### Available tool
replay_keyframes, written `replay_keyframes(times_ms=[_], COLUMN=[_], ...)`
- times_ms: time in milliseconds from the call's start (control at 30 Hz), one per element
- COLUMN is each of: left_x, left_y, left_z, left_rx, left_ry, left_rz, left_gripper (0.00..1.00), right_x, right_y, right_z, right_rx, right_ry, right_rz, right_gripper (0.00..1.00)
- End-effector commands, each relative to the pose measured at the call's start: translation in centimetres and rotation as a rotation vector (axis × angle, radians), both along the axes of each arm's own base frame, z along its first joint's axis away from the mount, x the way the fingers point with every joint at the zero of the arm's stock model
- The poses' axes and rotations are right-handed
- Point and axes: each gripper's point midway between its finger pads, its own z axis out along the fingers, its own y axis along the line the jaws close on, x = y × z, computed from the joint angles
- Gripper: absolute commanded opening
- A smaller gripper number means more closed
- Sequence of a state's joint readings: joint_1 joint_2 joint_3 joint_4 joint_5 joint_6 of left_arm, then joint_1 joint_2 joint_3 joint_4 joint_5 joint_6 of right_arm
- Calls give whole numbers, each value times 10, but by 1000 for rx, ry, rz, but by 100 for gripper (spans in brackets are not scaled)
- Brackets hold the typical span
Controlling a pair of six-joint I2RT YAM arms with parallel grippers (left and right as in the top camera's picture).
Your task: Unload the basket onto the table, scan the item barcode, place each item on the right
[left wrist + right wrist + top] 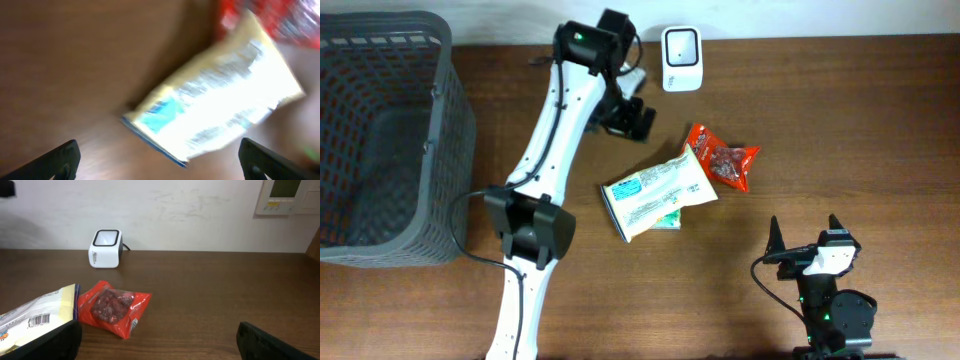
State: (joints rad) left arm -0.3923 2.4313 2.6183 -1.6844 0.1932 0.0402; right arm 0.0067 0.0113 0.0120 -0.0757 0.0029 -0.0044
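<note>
A cream snack packet (658, 195) with blue print lies flat at the table's middle, and its barcode shows in the right wrist view (40, 321). A red snack packet (722, 160) lies just to its right. The white barcode scanner (681, 58) stands at the back edge. My left gripper (638, 120) hovers open between the scanner and the cream packet, holding nothing. In the blurred left wrist view the cream packet (215, 105) lies apart from the left gripper (160, 165). My right gripper (807, 240) rests open at the front right, empty.
A dark grey mesh basket (380, 140) fills the table's left end. A bit of a green packet (667, 221) peeks out under the cream one. In the right wrist view the scanner (106, 248) stands before a white wall, with the red packet (114, 307) nearer.
</note>
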Motion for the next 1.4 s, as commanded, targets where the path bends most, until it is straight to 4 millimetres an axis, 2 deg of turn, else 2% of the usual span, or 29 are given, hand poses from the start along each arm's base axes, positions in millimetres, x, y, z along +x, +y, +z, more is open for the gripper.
replay_keyframes(times_ms=[0, 67, 133, 233, 300, 467, 567, 667, 733, 833, 933, 1000, 1100, 1200, 1300, 1367], left_x=[-31, -27, -16, 22, 39, 57, 53, 45, 31, 12, 7, 5, -2, -9, -27, -45], left_y=[-42, -38, -24, 40, 76, 104, 104, 83, 65, 64, 61, 59, 61, 58, 52, 50], left_z=[-11, -15, -20, -21, -16, -18, -22, -25, -25, -21, -5, 13, 55, 74, 77, 66], left_rx=[-131, -95, -3, 307, 429, 378, 309, 187, 88, 81, 45, 18, -13, -28, -22, 0], left_ry=[75, 59, 24, -111, -197, -198, -135, -69, -6, 66, 56, 21, -73, -111, -91, -35], left_rz=[-228, -227, -154, 178, 361, 475, 464, 306, 173, 167, 169, 168, 167, 155, 132, 112], left_gripper=[99, 99, 99, 99, 99, 99, 99, 99, 99, 99, 99, 99, 99, 99, 99, 99], right_x=[0, 0, 0, 0, 0, 0, 0, 0, 0, 0, 0, 0, 0, 0, 0, 0], right_y=[1, 1, 1, 1, 1, 1, 0, 1, 1, 1, 1, 1, 1, 1, 1, 1], right_z=[-4, -4, -4, -4, -4, -4, -4, -4, -4, -4, -4, -4, -4, -4, -4, -4], right_rx=[-7, -7, -7, -7, -7, -7, -7, -7, -7, -7, -7, -7, -7, -7, -7, -7], right_ry=[10, 10, 10, 10, 10, 10, 10, 10, 10, 10, 10, 10, 10, 10, 10, 10], right_rz=[1, 1, 1, 1, 1, 1, 1, 1, 1, 1, 1, 1, 1, 1, 1, 1], right_gripper=[98, 98, 98, 98, 98, 98, 98, 98, 99, 98, 98, 98, 98, 98, 98, 98])
